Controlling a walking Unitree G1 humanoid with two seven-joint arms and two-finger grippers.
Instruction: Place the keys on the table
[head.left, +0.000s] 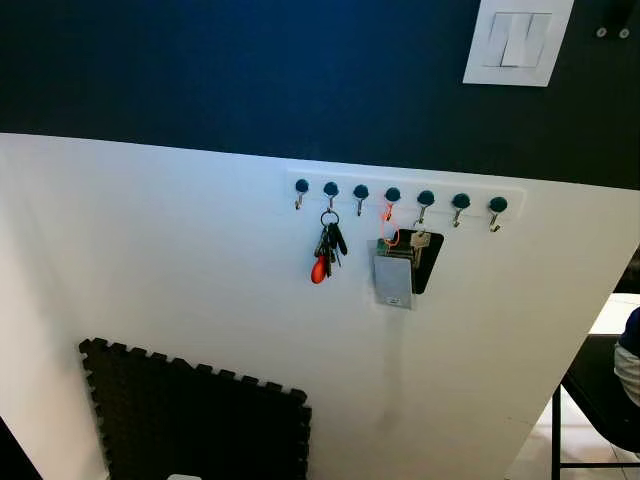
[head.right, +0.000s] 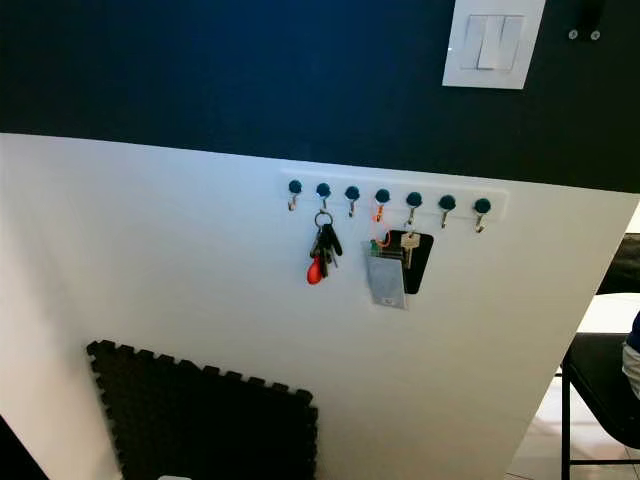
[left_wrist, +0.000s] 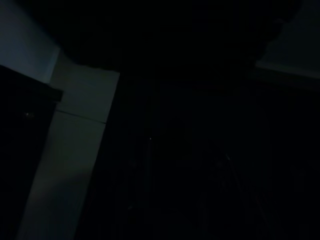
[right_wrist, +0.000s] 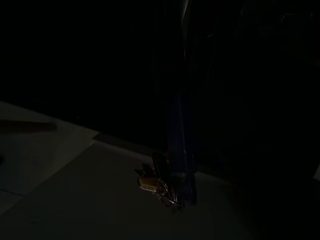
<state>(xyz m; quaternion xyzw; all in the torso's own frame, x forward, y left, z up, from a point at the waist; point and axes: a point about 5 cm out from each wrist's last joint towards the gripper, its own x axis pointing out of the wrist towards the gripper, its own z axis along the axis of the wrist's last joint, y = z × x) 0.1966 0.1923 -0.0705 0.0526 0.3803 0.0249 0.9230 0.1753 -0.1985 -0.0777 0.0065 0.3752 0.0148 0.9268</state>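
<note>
A white light switch (head.left: 518, 41) is sitting high on the dark blue wall, while a black foam mat (head.left: 195, 420) is leaning below and a chair (head.left: 598, 400) is standing at the right.

The black foam mat (head.left: 200, 420) is cut off by the lower edge, the chair (head.left: 600, 400) and a seated person's clothing (head.left: 628, 360) by the right edge. In the dark right wrist view, keys (right_wrist: 160, 186) are only faintly made out
</note>
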